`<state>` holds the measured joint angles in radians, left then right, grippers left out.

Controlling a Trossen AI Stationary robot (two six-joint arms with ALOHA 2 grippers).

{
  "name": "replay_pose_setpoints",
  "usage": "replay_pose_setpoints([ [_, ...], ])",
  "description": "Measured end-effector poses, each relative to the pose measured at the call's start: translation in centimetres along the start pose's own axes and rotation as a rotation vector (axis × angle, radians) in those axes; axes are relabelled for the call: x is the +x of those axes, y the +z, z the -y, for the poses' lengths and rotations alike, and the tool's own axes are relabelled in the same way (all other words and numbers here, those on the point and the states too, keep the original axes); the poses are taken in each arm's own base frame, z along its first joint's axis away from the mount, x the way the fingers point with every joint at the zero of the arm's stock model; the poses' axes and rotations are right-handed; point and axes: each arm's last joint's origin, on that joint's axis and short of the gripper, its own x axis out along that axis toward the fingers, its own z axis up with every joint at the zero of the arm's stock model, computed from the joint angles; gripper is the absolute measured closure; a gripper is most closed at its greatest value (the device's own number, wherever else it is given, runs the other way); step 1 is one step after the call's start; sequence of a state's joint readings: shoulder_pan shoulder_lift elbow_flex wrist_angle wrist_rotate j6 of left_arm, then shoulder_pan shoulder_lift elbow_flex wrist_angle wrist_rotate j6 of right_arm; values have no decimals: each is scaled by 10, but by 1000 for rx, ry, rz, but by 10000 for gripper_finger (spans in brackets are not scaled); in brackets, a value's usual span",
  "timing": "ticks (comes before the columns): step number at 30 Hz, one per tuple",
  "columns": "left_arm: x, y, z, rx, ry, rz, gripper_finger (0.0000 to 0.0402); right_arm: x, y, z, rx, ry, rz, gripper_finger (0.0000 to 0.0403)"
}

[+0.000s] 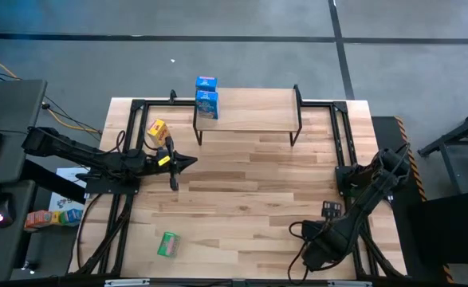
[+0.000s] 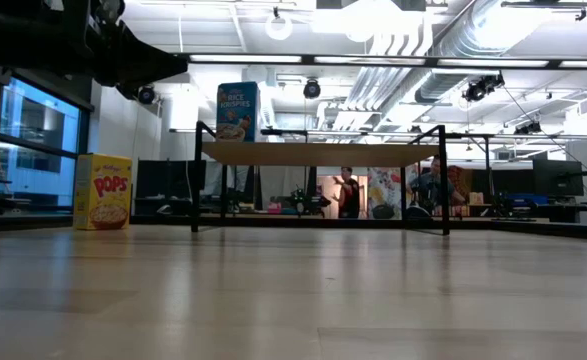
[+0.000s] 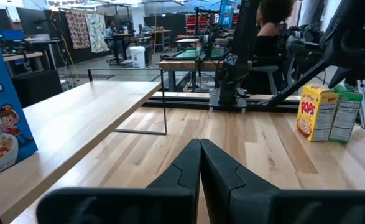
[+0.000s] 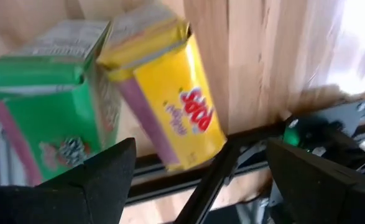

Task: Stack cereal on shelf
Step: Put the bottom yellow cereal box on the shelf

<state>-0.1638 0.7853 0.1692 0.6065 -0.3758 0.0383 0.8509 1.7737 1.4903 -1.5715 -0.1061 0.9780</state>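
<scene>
The shelf stands at the far side of the surface, near the middle. On its board, at the left end, two blue cereal boxes stand upright, one behind the other; the rest of the board is bare wood. From table height the front blue box shows above the shelf's left legs.

A yellow cereal box stands on the surface just left of the shelf, not on it. A green cereal box lies flat near the front edge, on the left half, well apart from everything else. Two more boxes, a second yellow box and a second green box, stand touching side by side near the right edge of the surface, by the black frame.

The left gripper hovers over the surface in front of the shelf's left end, pointing to the right, its jaws pressed together with nothing between them.

The right gripper is low at the front right, its jaws spread wide and holding nothing; the second yellow and green boxes show just past them, and whether jaws and boxes touch cannot be told
</scene>
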Motion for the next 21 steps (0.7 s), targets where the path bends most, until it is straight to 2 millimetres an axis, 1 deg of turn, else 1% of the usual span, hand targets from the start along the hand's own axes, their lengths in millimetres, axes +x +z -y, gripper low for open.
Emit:
replay_pose_setpoints([
  [4,0,0,0,0,1,0,398,0,1,1,-18,-27,44,70],
  [12,0,0,0,0,2,0,398,-1,7,-5,-23,9,142,70],
  [21,0,0,0,0,1,0,398,-1,8,-5,-18,8,148,72],
])
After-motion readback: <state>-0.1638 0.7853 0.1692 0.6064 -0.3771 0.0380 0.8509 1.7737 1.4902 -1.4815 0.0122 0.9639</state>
